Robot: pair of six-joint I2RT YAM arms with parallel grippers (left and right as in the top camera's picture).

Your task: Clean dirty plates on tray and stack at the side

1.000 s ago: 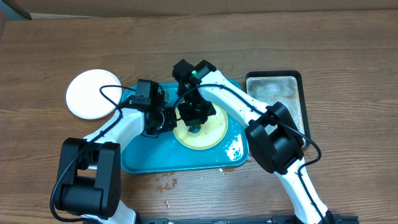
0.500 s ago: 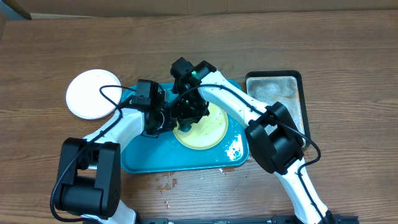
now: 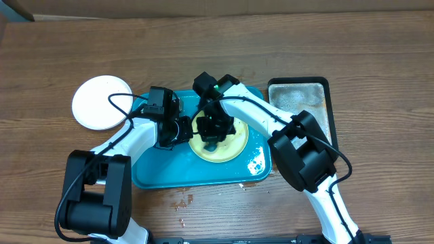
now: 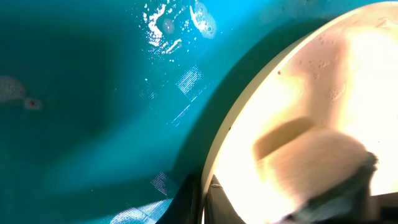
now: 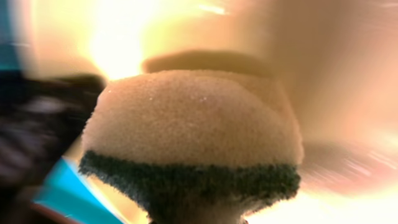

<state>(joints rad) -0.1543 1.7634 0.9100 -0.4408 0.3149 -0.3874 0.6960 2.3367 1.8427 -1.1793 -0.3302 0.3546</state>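
Note:
A pale yellow-green plate [image 3: 229,148] lies on the teal tray [image 3: 203,173]. My left gripper [image 3: 184,130] is shut on the plate's left rim; in the left wrist view its fingertips [image 4: 214,202] pinch the edge of the plate [image 4: 311,81] over the wet tray [image 4: 93,93]. My right gripper [image 3: 214,133] hovers over the plate's middle, shut on a tan sponge [image 5: 193,118] with a dark green scouring layer, pressed against the plate [image 5: 339,68]. The sponge [image 4: 317,168] shows blurred in the left wrist view. A white plate [image 3: 98,102] sits on the table left of the tray.
A black tray [image 3: 302,98] of foamy water stands right of the teal tray. Water shines on the teal tray's right front corner [image 3: 256,163]. Small wet specks [image 3: 184,201] dot the wooden table in front of the tray.
My right gripper swept the sponge left across the plate, then back to the right and slightly toward the front. The left gripper has kept its hold on the rim.

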